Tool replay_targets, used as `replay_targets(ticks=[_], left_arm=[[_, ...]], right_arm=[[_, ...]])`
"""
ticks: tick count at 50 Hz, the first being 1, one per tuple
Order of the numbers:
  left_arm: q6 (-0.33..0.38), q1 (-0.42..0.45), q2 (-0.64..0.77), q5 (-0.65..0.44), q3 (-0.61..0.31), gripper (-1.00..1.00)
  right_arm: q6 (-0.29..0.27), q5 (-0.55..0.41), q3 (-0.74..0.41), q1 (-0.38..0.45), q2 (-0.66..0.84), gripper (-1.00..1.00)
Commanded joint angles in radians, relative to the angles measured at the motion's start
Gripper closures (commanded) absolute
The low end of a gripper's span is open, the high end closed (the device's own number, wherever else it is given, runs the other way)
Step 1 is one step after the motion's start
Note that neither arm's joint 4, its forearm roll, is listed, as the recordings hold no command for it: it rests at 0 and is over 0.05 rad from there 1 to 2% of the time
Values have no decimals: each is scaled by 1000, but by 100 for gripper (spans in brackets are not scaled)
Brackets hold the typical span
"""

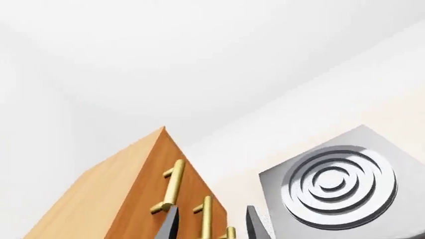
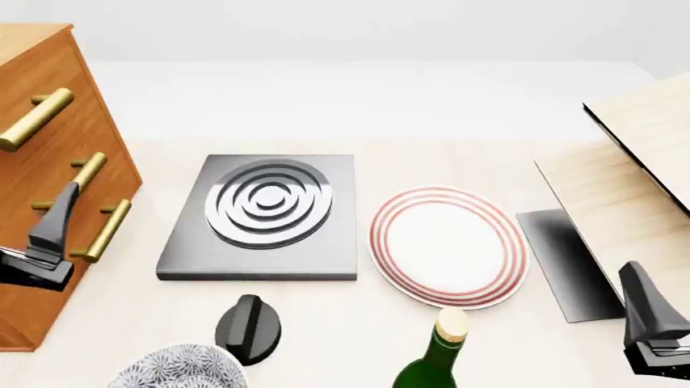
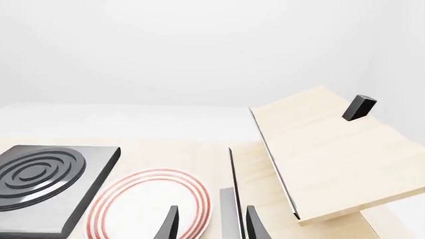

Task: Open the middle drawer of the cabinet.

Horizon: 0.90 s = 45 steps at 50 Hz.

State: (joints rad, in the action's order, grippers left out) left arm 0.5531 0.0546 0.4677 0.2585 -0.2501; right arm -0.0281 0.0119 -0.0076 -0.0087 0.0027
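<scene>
The cabinet [image 2: 77,105] stands at the table's left edge, orange-brown with three stacked brass bar handles. The middle drawer [image 2: 38,182] looks shut, and its handle [image 2: 89,170] sits between the top and bottom handles. My left gripper [image 2: 60,220] hovers just in front of the cabinet face, around the height of the middle and lower handles, touching nothing. In the left wrist view the gripper [image 1: 212,228] is open, with the middle handle [image 1: 205,218] in line between the fingers. My right gripper [image 2: 645,305] hangs open at the near right, also seen open in the right wrist view [image 3: 212,226].
A grey hob plate [image 2: 258,214] with concentric rings lies right of the cabinet, then a red-ringed plate [image 2: 448,246]. A black knob [image 2: 248,327], a patterned bowl [image 2: 178,368] and a green bottle [image 2: 437,356] sit near the front. Pale wooden boards [image 2: 625,178] rise at the right.
</scene>
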Motion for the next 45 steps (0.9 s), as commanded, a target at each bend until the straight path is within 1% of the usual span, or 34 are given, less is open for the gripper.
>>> replay_targets(ticks=[1,6,7,9,14,15,17,23,29,33,39,40,43,45], left_arm=[[142,-19,360,363,16,-100],[185,-7,475,482,12,-100],[177,-12,505,495,1,-100],[206,-12,559,550,3,-100],[227,-28,639,609,-24,-100],[242,-33,663,636,-25,-100],[241,-45,706,655,-38,-100],[263,-65,835,760,-40,-100],[268,-76,898,813,-34,-100],[273,-86,958,867,-26,-100],[260,-104,1014,897,-23,-100],[264,-106,1039,935,-6,-100],[263,-110,1043,946,2,-100],[275,-113,1049,957,9,-100]], right_arm=[[5,-2,2,1,-1,-100],[5,-2,2,2,-1,-100],[6,-2,2,2,-1,-100],[5,-2,2,2,-1,-100],[6,-2,2,2,-1,-100],[5,-2,2,2,-1,-100],[5,-2,2,2,-1,-100],[5,-2,2,2,-1,-100],[5,-2,2,2,-1,-100],[5,-2,2,2,-1,-100],[5,-2,2,2,-1,-100],[5,-2,2,2,-1,-100],[5,-2,2,2,-1,-100],[5,-2,2,2,-1,-100]])
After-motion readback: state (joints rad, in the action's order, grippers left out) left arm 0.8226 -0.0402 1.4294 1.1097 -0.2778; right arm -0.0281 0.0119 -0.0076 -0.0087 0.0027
